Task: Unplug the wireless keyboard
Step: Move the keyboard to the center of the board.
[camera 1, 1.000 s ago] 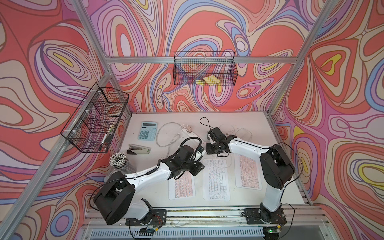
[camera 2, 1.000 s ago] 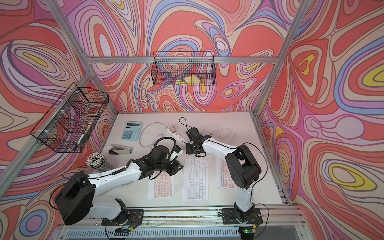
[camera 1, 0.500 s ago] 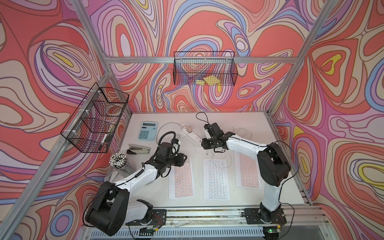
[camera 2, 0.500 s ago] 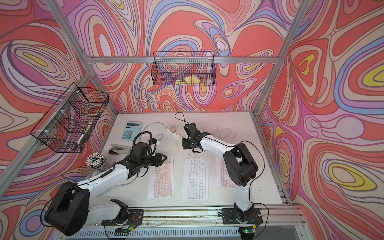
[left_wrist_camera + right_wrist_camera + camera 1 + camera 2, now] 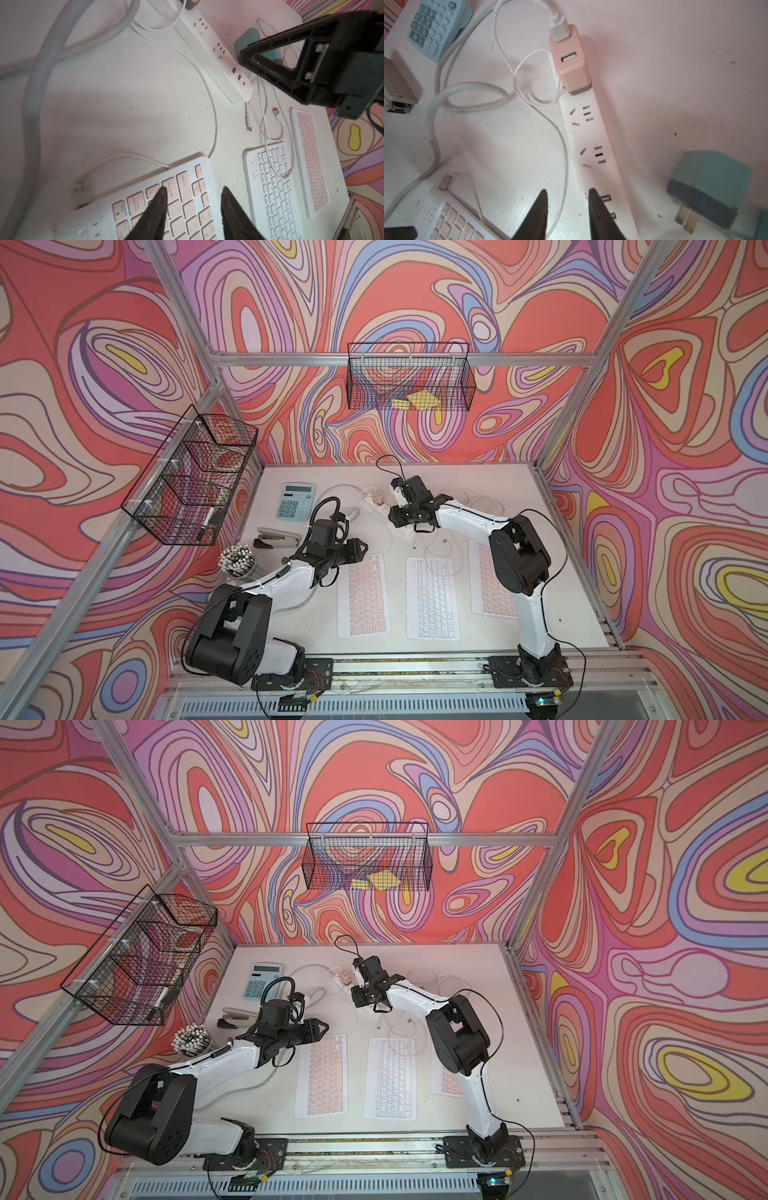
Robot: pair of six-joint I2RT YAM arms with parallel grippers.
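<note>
Right wrist view: right pincer [image 5: 568, 190] part-open, empty, nearer arm, pink charger [image 5: 572, 62] with cable plug [image 5: 558, 27] straight ahead along power strip [image 5: 591, 135]; keyboard [image 5: 446, 220] on desk [image 5: 675, 83] by part-open, empty left pincer [image 5: 194, 189].

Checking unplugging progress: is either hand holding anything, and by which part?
Nothing is held. The left hand is open over a pink keyboard, the right hand open over the power strip.

Right gripper [image 5: 568, 193]: white cable [image 5: 565, 153] lies in the gap between its tips. Power strip [image 5: 593, 133] runs forward beside one tip, pink charger [image 5: 571, 62] standing at its far end. Table [image 5: 675, 87] beyond strip bare, except blue plug [image 5: 708, 182].
</note>
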